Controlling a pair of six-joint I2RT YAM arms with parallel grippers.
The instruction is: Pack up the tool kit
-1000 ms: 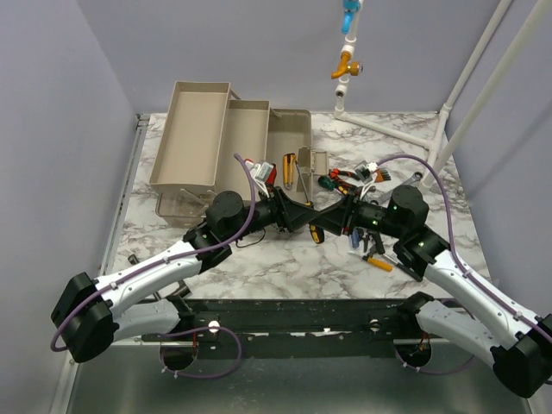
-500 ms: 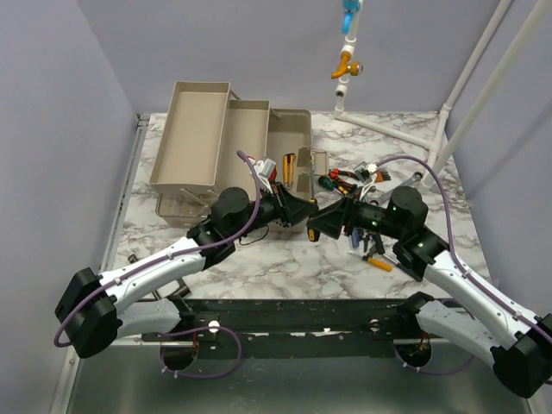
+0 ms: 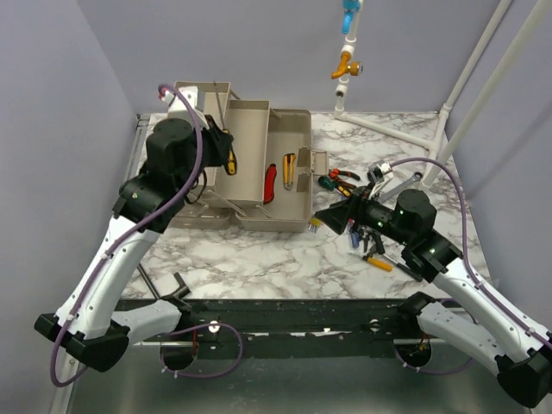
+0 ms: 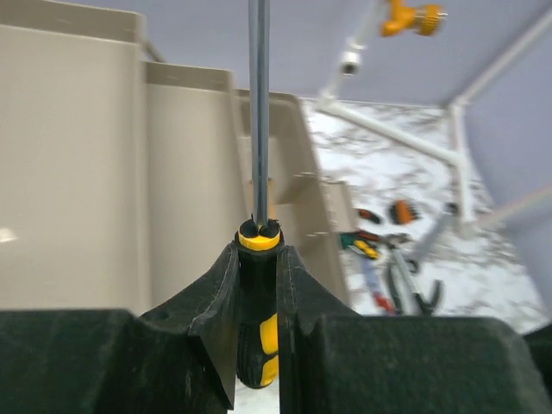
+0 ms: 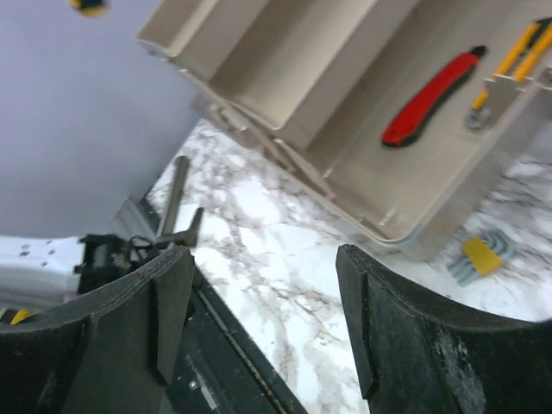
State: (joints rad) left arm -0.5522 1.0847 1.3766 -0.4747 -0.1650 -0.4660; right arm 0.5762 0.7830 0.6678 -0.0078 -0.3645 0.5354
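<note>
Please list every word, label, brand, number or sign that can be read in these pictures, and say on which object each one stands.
None: no word, number or sign is legible in any view.
The beige plastic toolbox shows plain walls.
The red-handled utility knife and the black-and-yellow screwdriver in the left pincer show no readable print.
The loose hand tools on the marble table are too small and blurred to tell.

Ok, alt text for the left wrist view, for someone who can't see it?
The left gripper clamps a black-and-yellow screwdriver, shaft pointing up past the toolbox's beige trays. Blurred loose tools lie on the marble table at right.
</note>
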